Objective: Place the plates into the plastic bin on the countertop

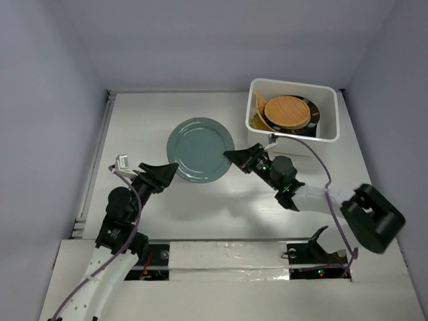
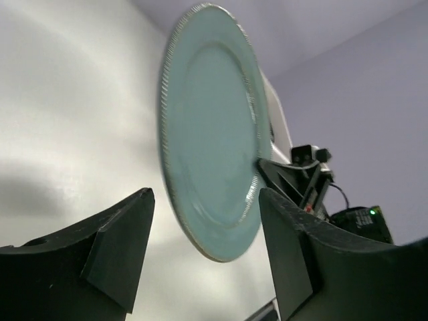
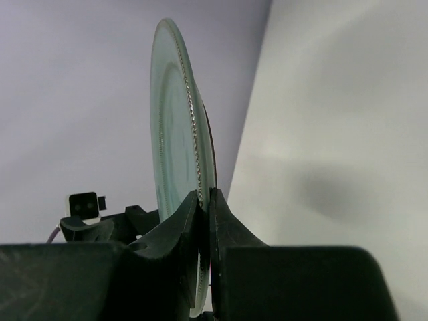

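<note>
Farthest left of the plastic bin (image 1: 294, 84), the left gripper (image 1: 172, 175) gapes wide and holds nothing, its tips just beside the near-left rim of the grey-teal plate (image 1: 199, 148). That plate sits left of the bin. Between plate and bin, the right gripper (image 1: 235, 157) is pinched tight on the plate's right rim. Inside the bin, a round orange plate (image 1: 287, 112) rests on a black-rimmed plate (image 1: 313, 114).

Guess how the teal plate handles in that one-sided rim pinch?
Probably rigid: the teal plate looks flat, edge-pinched by the right gripper. Smooth face, so it may pivot or slip. Likely breakable if dropped; the left gripper is open.
</note>
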`<state>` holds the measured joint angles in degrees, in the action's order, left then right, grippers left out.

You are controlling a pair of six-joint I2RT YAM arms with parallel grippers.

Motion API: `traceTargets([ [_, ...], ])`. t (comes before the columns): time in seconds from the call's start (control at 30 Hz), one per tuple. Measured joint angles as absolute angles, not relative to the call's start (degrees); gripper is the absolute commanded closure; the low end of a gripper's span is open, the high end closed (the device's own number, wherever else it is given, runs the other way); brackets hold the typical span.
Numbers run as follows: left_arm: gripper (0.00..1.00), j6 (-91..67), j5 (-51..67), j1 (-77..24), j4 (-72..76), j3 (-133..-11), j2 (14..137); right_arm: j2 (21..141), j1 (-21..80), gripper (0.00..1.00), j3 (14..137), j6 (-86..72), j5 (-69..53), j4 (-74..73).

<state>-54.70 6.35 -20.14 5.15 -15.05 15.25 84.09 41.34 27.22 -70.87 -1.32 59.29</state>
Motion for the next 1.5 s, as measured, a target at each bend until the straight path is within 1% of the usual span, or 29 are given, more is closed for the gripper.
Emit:
traceTargets([
  [0.03,0.37,-53.5,6.0,-20.1,3.9,-17.0,14.8,80.8,41.3,1.00,27.8,-69.0,-0.8,56.4],
  [0.13,0.25,-49.7,4.7,-20.1,0.6,-22.4,14.4,72.2,40.4,1.00,30.7,-64.2,-0.4,49.1],
  [0.17,0.20,-48.6,4.3,-20.1,-0.6,-24.3,14.4,69.8,39.7,1.00,31.5,-63.0,-0.5,47.4],
  [0.23,0.17,-46.4,3.5,-20.1,-2.5,-27.2,14.4,66.1,37.6,1.00,32.3,-61.6,-0.8,45.1],
  [0.33,0.14,-43.5,2.6,-20.1,-4.8,-30.9,14.5,58.9,28.8,1.00,33.0,-59.3,-1.8,39.9],
  [0.37,0.09,-42.5,2.5,-20.1,-5.4,-31.8,14.6,56.9,25.5,1.00,33.1,-58.6,-1.5,38.0],
  [0.53,0.07,-38.5,2.6,-20.1,-6.9,-32.9,15.3,51.4,11.0,1.00,35.5,-54.3,1.1,27.1],
  [0.57,0.05,-37.5,2.8,-20.1,-7.2,-32.9,15.7,51.3,8.4,1.00,36.0,-53.6,1.4,25.5],
  [0.67,0.04,-34.8,3.3,-20.1,-9.1,-33.8,17.4,52.0,1.7,1.00,37.3,-52.3,1.5,21.5],
  [0.8,0.01,-30.8,3.6,-20.1,-11.6,-36.7,19.1,57.4,-4.6,1.00,39.6,-51.6,-0.2,18.3],
  [1.03,0.01,-25.1,3.6,-20.1,-13.4,-39.0,19.4,71.4,-8.0,1.00,46.5,-49.1,-3.0,12.5],
  [1.07,0.01,-24.6,3.6,-20.1,-13.8,-39.0,19.4,72.8,-8.2,0.99,47.0,-49.3,-3.2,12.2],
  [1.17,0.01,-23.7,3.6,-20.1,-14.2,-39.0,19.4,75.7,-8.4,0.90,49.2,-49.0,-4.2,11.0],
  [1.27,0.01,-23.2,3.6,-20.1,-14.4,-39.0,19.4,77.1,-8.3,0.62,51.3,-48.4,-4.9,9.5],
  [1.3,0.01,-23.1,3.7,-20.1,-14.4,-39.0,19.4,77.2,-8.3,0.47,51.8,-48.4,-4.9,9.4],
  [1.37,0.01,-22.9,3.8,-20.1,-14.4,-39.0,19.4,77.0,-8.3,0.34,52.6,-48.1,-4.7,9.1],
  [1.4,0.01,-22.8,3.9,-20.1,-14.4,-39.0,19.4,76.8,-8.3,0.23,52.7,-47.9,-4.4,9.0],
  [1.47,0.01,-22.7,4.1,-20.1,-14.4,-39.0,19.4,76.2,-8.3,0.17,52.8,-47.5,-3.7,8.4],
  [1.5,0.01,-22.5,4.3,-20.1,-14.4,-39.0,19.4,75.8,-8.3,0.15,52.8,-47.3,-3.2,8.0],
])
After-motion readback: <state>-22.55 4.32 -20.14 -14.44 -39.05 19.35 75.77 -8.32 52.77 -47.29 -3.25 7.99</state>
